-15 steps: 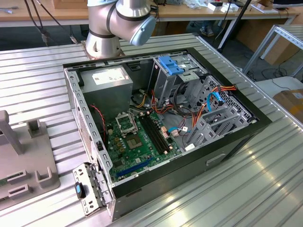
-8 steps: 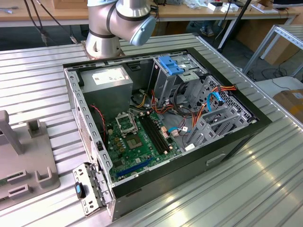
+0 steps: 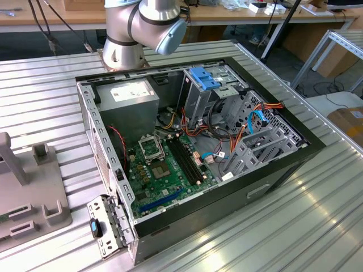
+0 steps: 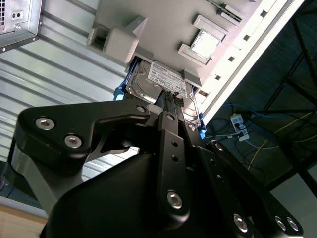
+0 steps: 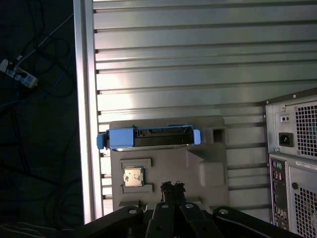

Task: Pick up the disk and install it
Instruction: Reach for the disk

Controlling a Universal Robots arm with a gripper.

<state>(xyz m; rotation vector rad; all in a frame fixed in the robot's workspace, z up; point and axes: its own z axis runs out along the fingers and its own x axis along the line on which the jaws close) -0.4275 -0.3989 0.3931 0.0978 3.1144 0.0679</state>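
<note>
The gripper point(image 5: 172, 187) has its fingertips drawn close together and grips nothing; it hangs over the grey holder point(image 5: 208, 171). The disk point(image 5: 148, 137), in its blue carrier, sits in a slot at the holder's far side, apart from the fingertips, near a square chip point(image 5: 132, 176). The holder lies on the slatted metal table point(image 5: 198, 59), to the exterior view's left of the open computer case point(image 3: 283, 164).

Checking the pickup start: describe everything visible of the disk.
The disk is a flat grey-metal drive with a white label on its face and a blue plastic frame around its edges. It stands on edge, seated in a slot of the grey fixture plate on the ribbed metal table, near the computer case.
</note>
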